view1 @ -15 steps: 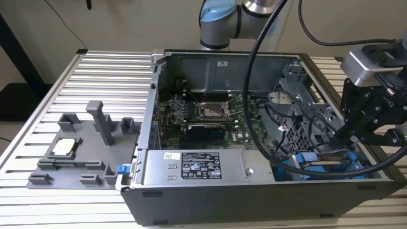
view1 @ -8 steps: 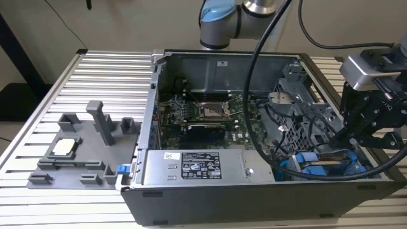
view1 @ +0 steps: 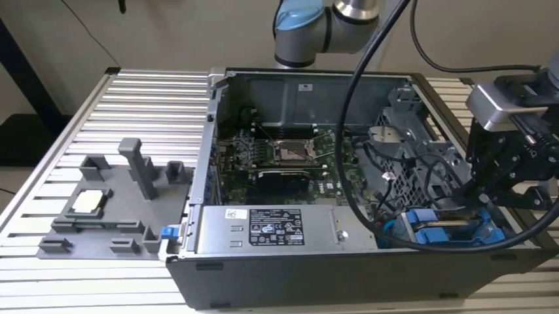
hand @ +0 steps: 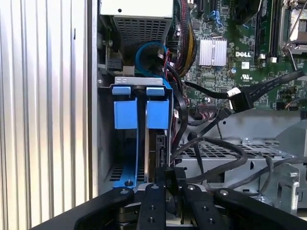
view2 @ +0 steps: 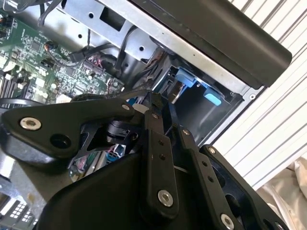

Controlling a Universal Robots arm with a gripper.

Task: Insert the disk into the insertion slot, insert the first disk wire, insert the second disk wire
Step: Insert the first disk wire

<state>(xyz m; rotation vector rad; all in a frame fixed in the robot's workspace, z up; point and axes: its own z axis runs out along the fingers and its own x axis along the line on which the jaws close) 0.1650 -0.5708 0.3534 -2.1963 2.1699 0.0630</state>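
Jamming is the nearest danger. In the first wrist view the hand (hand: 168,178) is drawn narrow and looks pinched on the plug end of a black cable. The disk stands on edge, already in the insertion slot (hand: 146,143), just beside a blue rail (hand: 139,148). If the plug is tilted even a little against its socket, I judge a push would wedge it rather than seat it, or make it slip in so thin a hold.

A bundle of black cables (hand: 211,149) runs right beside the slot's mouth. One of them could be caught between hand and metal and get crushed or block the travel. A loose black connector (hand: 238,99) lies over the motherboard (hand: 249,52), well apart from the bay, so neither wire looks plugged in.

In the exterior view the drive cage (view1: 444,230) sits at about four o'clock in the open computer case (view1: 288,278), next to the power supply (view1: 271,227). The arm's own thick cable (view1: 349,124) droops across the case interior. It could snag on a component or drag the approach off line. The hand's linkage also hangs near the case wall on the slatted desk (view1: 148,104).
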